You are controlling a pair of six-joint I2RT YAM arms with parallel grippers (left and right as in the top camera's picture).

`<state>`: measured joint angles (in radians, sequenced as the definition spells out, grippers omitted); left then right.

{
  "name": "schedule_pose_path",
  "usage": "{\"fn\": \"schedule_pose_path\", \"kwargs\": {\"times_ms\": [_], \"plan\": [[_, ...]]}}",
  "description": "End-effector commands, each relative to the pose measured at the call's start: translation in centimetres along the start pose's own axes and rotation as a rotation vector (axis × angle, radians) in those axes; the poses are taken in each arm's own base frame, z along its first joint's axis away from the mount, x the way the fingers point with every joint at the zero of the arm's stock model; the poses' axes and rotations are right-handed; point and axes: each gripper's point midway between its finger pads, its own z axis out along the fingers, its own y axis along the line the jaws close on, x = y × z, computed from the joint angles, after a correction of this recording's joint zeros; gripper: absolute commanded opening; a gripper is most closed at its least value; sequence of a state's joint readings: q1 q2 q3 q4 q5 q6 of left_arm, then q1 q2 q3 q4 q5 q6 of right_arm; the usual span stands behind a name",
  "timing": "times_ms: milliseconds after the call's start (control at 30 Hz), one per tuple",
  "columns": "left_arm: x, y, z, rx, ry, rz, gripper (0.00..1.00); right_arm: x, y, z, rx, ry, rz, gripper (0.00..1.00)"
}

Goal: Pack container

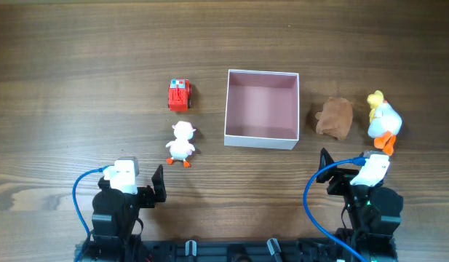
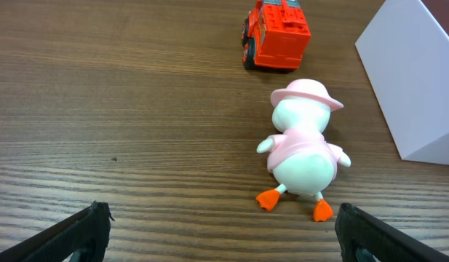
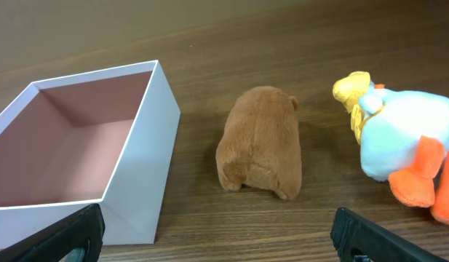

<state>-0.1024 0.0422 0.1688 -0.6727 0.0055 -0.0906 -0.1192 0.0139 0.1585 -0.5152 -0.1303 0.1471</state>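
Wood-grain bench (image 1: 64, 73) fills every view, and both arms sit at its near edge. Your left gripper (image 2: 223, 222) is spread wide with nothing between its fingers. Your right gripper (image 3: 217, 229) is the same, wide and empty.

Just ahead of the left gripper the hatted duck (image 1: 182, 143) lies face down with its feet toward you. Ahead of the right gripper sits the plush (image 1: 335, 118), and the yellow-headed duck (image 1: 383, 120) lies just beside it on the outer side.

Between the two groups stands the container (image 1: 260, 138), mid-bench and upright with its mouth up. The pink floor is bare, so nothing is packed yet. It touches none of the toys.

Treat the container as light, thin card. It will likely skate on the smooth wood if a toy or finger bumps a wall, and a hard pinch could crease it. If you must steady or shift it, close gently over the rim at the middle of one wall, where the card looks stiffest. Otherwise leave it alone and drop the toys in from above.

Farthest on the left, beyond the hatted duck, the truck (image 1: 179, 94) stands near the container's left wall but apart from it.
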Motion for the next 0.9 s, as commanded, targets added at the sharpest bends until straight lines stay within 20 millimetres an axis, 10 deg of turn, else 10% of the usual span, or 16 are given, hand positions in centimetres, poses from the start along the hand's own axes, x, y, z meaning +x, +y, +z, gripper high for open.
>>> {"fn": "schedule_pose_path", "kwargs": {"times_ms": [0, 433, 667, 867], "plan": [[0.4, 0.3, 0.2, -0.014, 0.012, -0.002, 1.0, 0.3, 0.1, 0.1, -0.004, 0.008, -0.014, 1.0], [0.2, 1.4, 0.2, -0.077, 0.004, 0.065, 1.0, -0.2, 0.3, 0.1, -0.015, -0.012, 0.016, 1.0], [-1.4, -0.7, 0.2, 0.041, -0.063, 0.042, 1.0, 0.1, 2.5, -0.1, -0.136, 0.062, 0.76, 1.0], [-5.5, -3.7, -1.4, 0.202, -0.175, -0.069, 1.0, -3.8, 4.5, -1.2, -0.247, -0.036, 0.377, 0.99]]}}
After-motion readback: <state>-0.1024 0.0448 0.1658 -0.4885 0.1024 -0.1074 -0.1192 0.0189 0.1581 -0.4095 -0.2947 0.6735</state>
